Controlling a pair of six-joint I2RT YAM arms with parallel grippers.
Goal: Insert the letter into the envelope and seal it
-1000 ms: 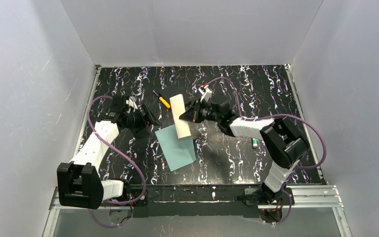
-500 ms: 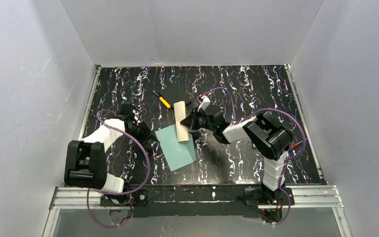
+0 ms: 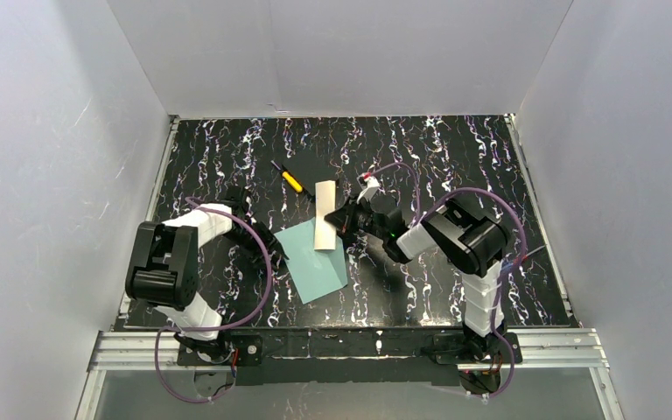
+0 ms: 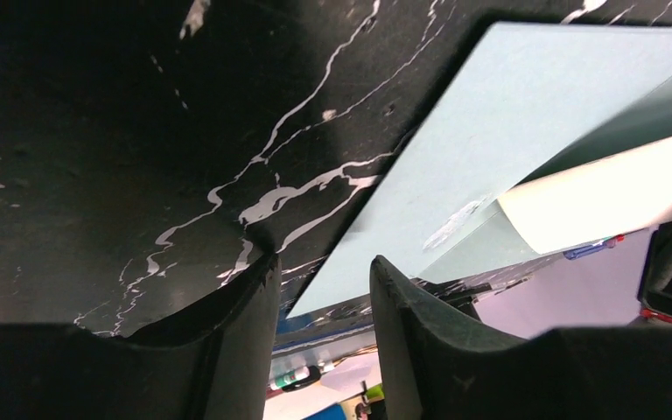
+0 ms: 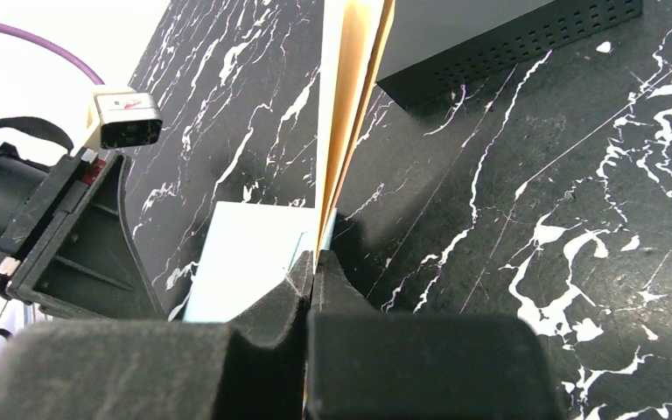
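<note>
The table (image 3: 455, 149) is black, veined with white like marble; the envelope (image 3: 315, 267) lies flat near its middle; a small yellow-handled tool (image 3: 290, 179) (too small to identify) lies farther back; a flat black perforated pad (image 5: 490, 35) also rests on it.

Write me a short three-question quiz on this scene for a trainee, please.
1. True or false: the right gripper is shut on the letter.
2. Where is the yellow-handled tool? A: on the envelope. B: on the table, beyond the envelope. C: in the left gripper.
3. Fill in: the left gripper's jaws stand ____ at the envelope's edge.
Key: 1 true; 2 B; 3 open.
</note>
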